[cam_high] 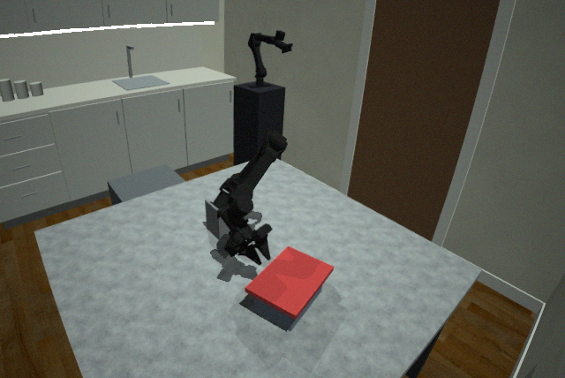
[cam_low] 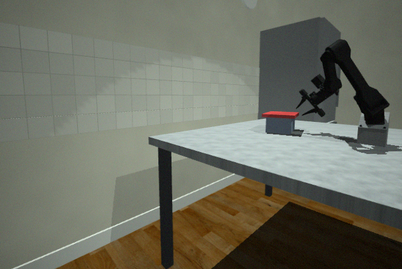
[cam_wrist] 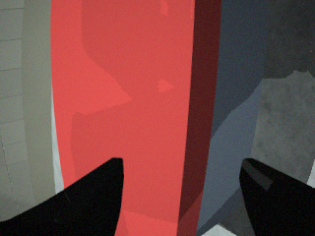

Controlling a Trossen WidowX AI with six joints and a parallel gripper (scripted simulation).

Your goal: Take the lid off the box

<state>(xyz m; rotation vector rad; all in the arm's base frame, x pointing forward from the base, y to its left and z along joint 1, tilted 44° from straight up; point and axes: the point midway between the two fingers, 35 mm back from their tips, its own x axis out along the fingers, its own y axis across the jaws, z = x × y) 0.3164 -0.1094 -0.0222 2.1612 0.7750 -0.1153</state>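
A flat red lid (cam_high: 290,285) sits snapped on top of a grey-blue storage box (cam_high: 278,314) on the marble table. In the exterior view the lid (cam_low: 280,114) caps the box (cam_low: 279,125). My gripper (cam_high: 258,247) (cam_low: 308,105) is open and empty. It hangs just short of the lid's near edge, a little above it. In the wrist view the lid (cam_wrist: 128,105) fills the left and middle, the box side (cam_wrist: 232,105) shows to its right, and my two dark fingertips stand either side of the lid's long edge without touching it.
My arm's grey base block (cam_high: 214,221) stands on the table behind the gripper. A second dark arm on a black pedestal (cam_high: 259,113) stands beyond the table. Kitchen cabinets (cam_high: 114,132) and a brown door (cam_high: 424,91) lie further off.
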